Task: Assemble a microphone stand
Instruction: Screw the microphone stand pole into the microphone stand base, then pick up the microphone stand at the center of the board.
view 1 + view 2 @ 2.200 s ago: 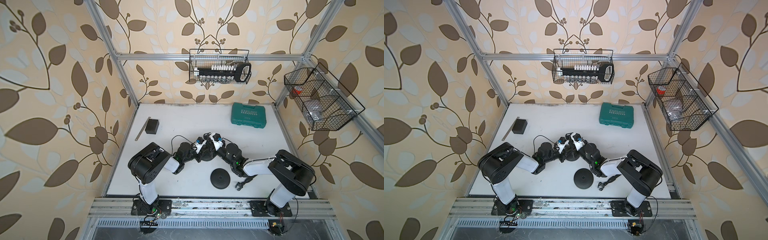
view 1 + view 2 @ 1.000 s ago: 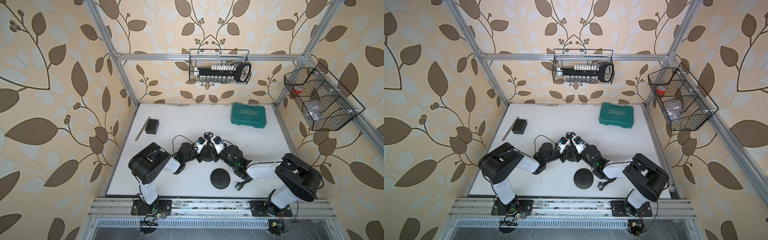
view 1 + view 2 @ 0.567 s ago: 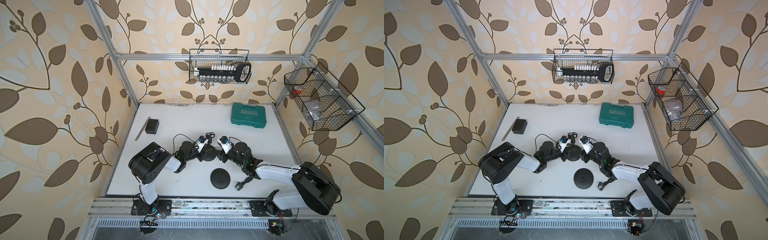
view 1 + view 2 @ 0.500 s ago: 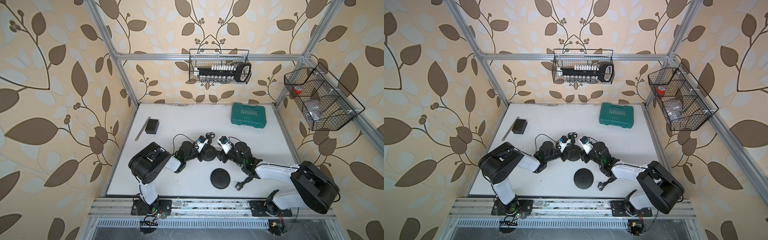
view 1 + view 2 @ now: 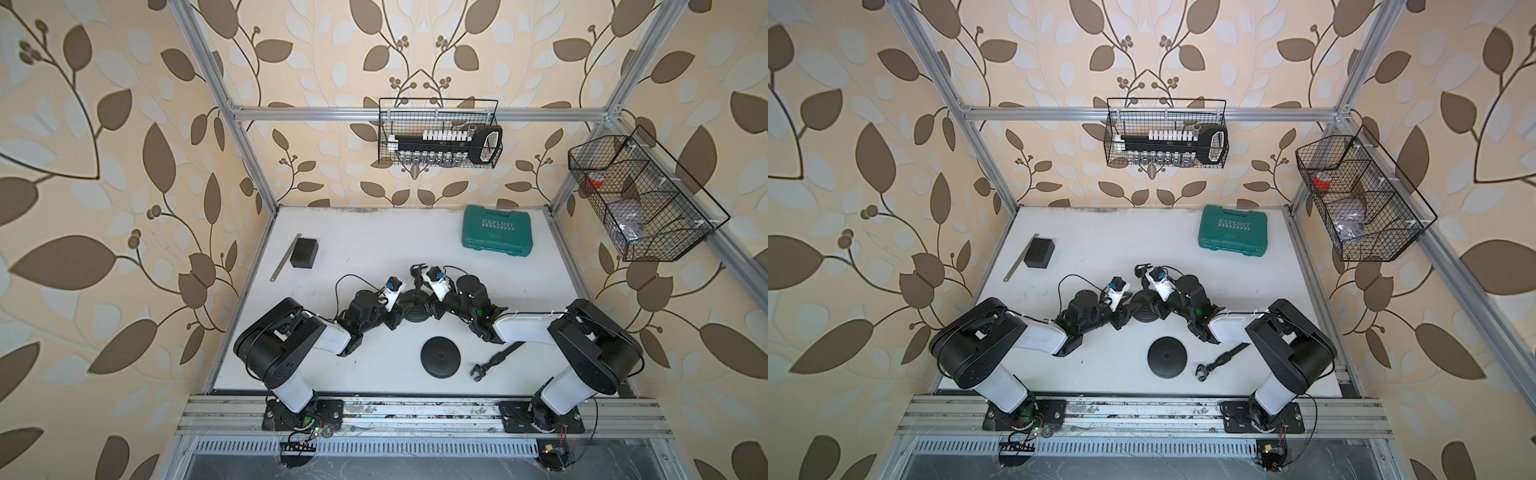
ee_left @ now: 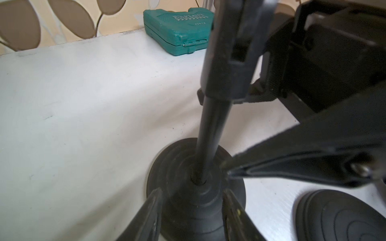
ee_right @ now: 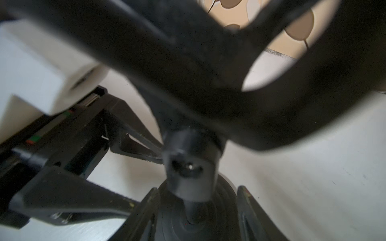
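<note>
The right gripper (image 7: 197, 188) has returned, fingers (image 7: 146, 215) spread astride the pole (image 6: 211, 129) (seemingly seated in the base (image 6: 167, 167)); the left gripper (image 6: 192, 191) opposite straddles the base, grip unclear.

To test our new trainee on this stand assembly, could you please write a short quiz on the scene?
1. True or false: a pole stands in each round base.
2. The green case lies: A) in a wire basket; B) on the table, far right; C) between the arms.
3. What lies beside the bare base?
Key: 1 false, only the rear base bears the pole; 2 B; 3 the clip rod.
</note>
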You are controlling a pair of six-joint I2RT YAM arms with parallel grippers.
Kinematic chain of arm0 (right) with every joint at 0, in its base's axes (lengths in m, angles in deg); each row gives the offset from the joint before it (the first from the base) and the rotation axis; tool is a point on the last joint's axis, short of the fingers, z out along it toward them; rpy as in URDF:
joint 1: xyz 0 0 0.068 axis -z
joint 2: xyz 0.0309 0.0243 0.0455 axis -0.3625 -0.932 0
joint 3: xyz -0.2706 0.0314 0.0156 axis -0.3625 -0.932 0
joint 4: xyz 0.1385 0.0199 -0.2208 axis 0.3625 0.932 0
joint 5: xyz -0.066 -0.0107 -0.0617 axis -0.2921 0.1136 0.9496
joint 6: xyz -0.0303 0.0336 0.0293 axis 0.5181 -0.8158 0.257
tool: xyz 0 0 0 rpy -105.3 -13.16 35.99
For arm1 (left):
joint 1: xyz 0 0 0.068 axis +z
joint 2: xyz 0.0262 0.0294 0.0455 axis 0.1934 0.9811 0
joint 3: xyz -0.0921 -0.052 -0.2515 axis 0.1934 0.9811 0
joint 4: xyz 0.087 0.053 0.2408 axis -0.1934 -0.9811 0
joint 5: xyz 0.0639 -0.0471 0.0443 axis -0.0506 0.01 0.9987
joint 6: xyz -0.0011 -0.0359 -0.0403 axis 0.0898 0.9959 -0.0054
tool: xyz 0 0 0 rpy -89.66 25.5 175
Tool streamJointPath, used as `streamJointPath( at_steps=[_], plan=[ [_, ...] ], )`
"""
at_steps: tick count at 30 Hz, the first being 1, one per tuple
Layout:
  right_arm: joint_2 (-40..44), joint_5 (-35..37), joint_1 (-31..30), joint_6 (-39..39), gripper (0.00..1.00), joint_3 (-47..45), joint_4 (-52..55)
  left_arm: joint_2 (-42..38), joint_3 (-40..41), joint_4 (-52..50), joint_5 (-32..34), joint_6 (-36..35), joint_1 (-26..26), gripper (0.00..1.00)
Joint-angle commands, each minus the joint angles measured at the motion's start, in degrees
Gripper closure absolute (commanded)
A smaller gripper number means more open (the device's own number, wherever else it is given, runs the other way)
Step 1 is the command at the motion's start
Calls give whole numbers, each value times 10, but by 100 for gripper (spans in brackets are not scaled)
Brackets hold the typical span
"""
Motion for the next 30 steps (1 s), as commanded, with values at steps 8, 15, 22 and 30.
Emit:
streamJointPath(
  at_steps=[8,15,22,30],
  plan=[
    [-58,12,1,5,62,18,-88,-121,8,-135,103,89,-3,52],
    [-64,20,0,-3,81,12,-121,-182,-18,-253,135,179,-4,44],
    [-15,-10,0,-30,95,11,-93,-281,-45,-407,204,270,-2,36],
    [83,-62,0,-96,95,48,34,-381,-114,-603,151,384,37,28]
  ],
)
